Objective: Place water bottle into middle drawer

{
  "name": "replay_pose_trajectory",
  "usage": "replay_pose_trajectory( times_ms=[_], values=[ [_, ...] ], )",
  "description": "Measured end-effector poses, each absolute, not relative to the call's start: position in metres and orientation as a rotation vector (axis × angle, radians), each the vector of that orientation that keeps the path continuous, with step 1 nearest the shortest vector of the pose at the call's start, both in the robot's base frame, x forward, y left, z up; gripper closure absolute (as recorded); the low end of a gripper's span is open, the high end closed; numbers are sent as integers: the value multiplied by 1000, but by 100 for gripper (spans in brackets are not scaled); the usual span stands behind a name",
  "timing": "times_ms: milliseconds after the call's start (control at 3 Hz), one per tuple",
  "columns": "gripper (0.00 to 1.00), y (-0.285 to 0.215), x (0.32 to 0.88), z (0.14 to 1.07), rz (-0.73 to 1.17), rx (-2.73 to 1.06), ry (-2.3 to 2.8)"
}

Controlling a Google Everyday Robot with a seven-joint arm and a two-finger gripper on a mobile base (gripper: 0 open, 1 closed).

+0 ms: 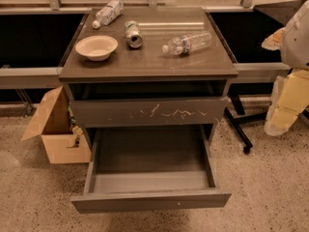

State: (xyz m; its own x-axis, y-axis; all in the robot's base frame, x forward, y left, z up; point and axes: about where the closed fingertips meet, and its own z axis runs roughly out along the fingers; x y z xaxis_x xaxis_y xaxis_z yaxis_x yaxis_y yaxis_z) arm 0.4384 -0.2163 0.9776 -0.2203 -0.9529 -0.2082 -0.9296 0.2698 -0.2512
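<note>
The water bottle (187, 43) lies on its side on the right part of the cabinet top (145, 64). It is clear, with a white cap pointing left and a blue-and-white label band. The middle drawer (150, 200) is pulled out wide below; its grey inside holds nothing. The drawer above it, with white scratch marks on its front (149, 112), is nearly closed. My arm and gripper (284, 111) show at the right edge, beside the cabinet, higher than the top and well right of the bottle.
On the cabinet top are also a bottle with a wide whitish label (108, 12) at the back left, a metal can (133, 34) on its side, and a white bowl (96, 47). An open cardboard box (55, 129) stands on the floor at left. Black chair legs (240, 129) are at right.
</note>
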Motion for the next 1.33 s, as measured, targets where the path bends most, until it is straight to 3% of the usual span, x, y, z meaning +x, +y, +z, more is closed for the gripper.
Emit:
replay_pose_trajectory(
  times_ms=[333,1333],
  values=[
    [0,-216,439,978,-105,-1721,2225],
    [0,-226,564,957,86,-1635,1970]
  ],
)
